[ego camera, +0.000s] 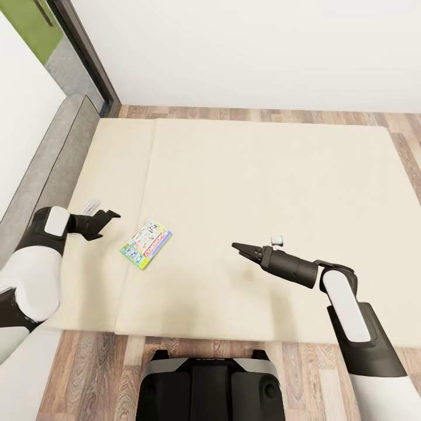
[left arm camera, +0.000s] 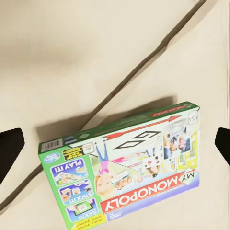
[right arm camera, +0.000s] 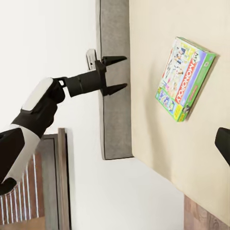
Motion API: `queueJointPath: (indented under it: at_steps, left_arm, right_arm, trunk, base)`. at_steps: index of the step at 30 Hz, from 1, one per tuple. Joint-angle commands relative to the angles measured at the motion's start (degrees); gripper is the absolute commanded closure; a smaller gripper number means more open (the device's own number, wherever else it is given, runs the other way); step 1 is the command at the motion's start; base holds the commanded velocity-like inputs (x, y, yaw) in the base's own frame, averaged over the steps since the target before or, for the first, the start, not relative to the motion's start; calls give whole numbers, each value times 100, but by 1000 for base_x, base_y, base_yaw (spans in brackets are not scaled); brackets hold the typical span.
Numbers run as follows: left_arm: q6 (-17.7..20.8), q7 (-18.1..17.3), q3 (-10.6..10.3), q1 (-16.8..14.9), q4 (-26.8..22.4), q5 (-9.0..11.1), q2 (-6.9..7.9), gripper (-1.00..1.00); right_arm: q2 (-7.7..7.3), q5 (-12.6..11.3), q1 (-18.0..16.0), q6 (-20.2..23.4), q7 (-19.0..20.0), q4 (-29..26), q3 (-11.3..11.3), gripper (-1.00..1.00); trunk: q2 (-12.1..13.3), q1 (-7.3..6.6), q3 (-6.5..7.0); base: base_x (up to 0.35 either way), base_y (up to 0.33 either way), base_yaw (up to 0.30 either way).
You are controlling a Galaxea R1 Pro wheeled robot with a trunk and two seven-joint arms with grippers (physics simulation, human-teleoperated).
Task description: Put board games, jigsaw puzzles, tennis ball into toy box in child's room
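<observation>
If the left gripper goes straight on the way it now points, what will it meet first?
Most likely the Monopoly game box. The left gripper is open and aimed toward it, and its wrist view looks right down at the box lying flat on the bed. Exact height above the bed is unclear.

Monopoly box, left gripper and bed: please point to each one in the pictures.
Monopoly box (left arm camera: 129, 167): left wrist view, middle of printed lid.
Left gripper (right arm camera: 120, 73): right wrist view, midway between the open jaws.
Bed (ego camera: 263, 169): head view, bare mattress.
</observation>
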Motion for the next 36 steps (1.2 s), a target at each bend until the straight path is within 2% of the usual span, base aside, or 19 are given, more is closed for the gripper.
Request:
queueJointPath:
  at_steps: [1,6,12,18,36]
  left_arm:
    - [-34,56,-11,-92,125,54,15,-100]
    - [-335,60,-208,-451,659,38,56,-100]
    - [-549,61,-582,-645,940,2,68,-100]
    - [-613,57,-867,-699,1008,-11,53,-100]
    - [-855,53,-1399,-717,1039,-8,27,-100]
  right_arm:
    - [-3,57,-1,8,56,0,-1,-100]
    - [-10,60,2,8,57,0,-13,-100]
    - [-13,56,-18,8,56,0,-32,-100]
    - [-13,54,-29,8,56,0,-40,-100]
    - [-14,60,-67,8,55,0,-62,-100]
  trunk:
    - [-6,2,-5]
    - [-6,2,-5]
    - [-6,2,-21]
    - [-6,2,-60]
    - [-6,2,-220]
  base:
    - [0,0,0]
    - [0,0,0]
    - [0,0,0]
    - [0,0,0]
    - [0,0,0]
